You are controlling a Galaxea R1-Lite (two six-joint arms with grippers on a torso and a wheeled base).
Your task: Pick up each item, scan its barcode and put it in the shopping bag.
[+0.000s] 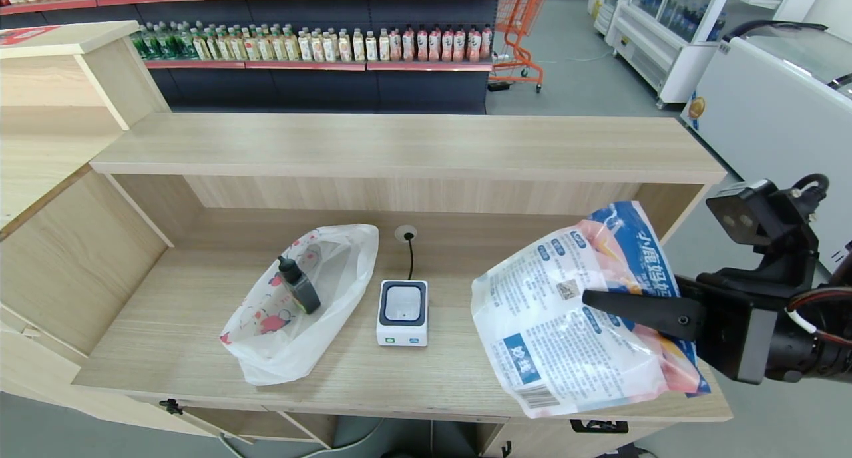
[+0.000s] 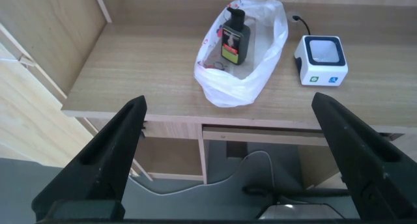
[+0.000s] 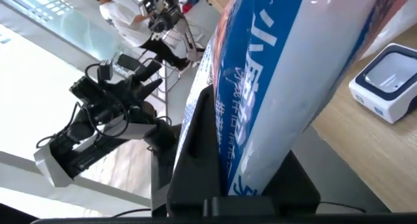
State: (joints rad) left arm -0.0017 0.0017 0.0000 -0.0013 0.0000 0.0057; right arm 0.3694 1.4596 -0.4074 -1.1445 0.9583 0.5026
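Wooden counter (image 1: 200, 338), shelves beyond. My right gripper (image 1: 599, 301) is clamped on one packet (image 1: 566, 338), raised at the near right: the scanning step, I judge. Next I must face its barcode to the one scanner (image 1: 402, 311), mid-counter. One bottle (image 1: 297, 288) lies in the one shopping bag (image 1: 266, 358), left. My left gripper (image 2: 229, 103) gapes, empty.

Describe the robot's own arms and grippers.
Both are matte black. The right gripper has flat, tapering fingers on a boxy wrist, a two-lens camera block above, and black, red and white cables. The left gripper has long, flat, blade-like fingers.
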